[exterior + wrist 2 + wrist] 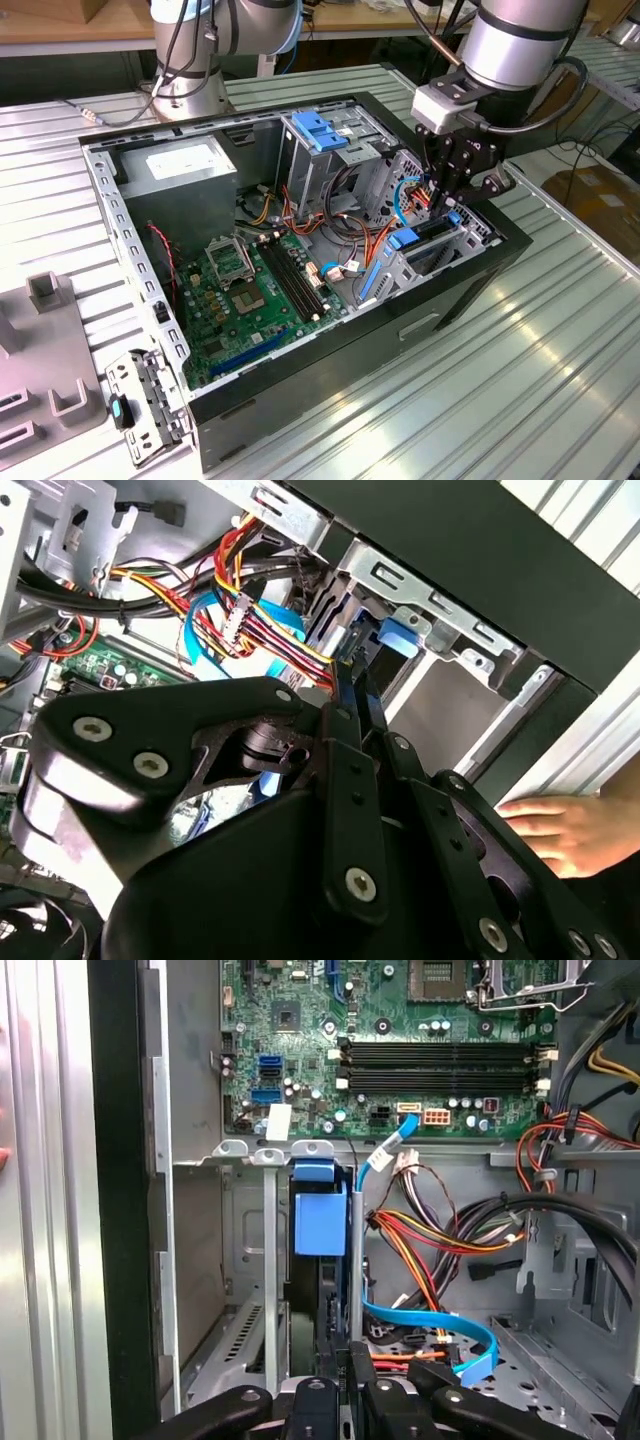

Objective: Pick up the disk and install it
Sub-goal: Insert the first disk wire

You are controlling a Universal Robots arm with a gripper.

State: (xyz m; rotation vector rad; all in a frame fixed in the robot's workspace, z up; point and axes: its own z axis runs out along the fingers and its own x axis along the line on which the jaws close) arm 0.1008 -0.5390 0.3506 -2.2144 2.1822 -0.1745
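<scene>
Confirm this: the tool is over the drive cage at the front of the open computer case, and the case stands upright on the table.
Not quite. The tool is over the drive cage, but the computer case lies on its side on the table, open side up, with the motherboard facing upward. The exterior view shows this.

arm: reaching down over case point(420, 330) corner | gripper point(447, 205): pointing down, fingers drawn close | hand point(565, 830): resting beside case
</scene>
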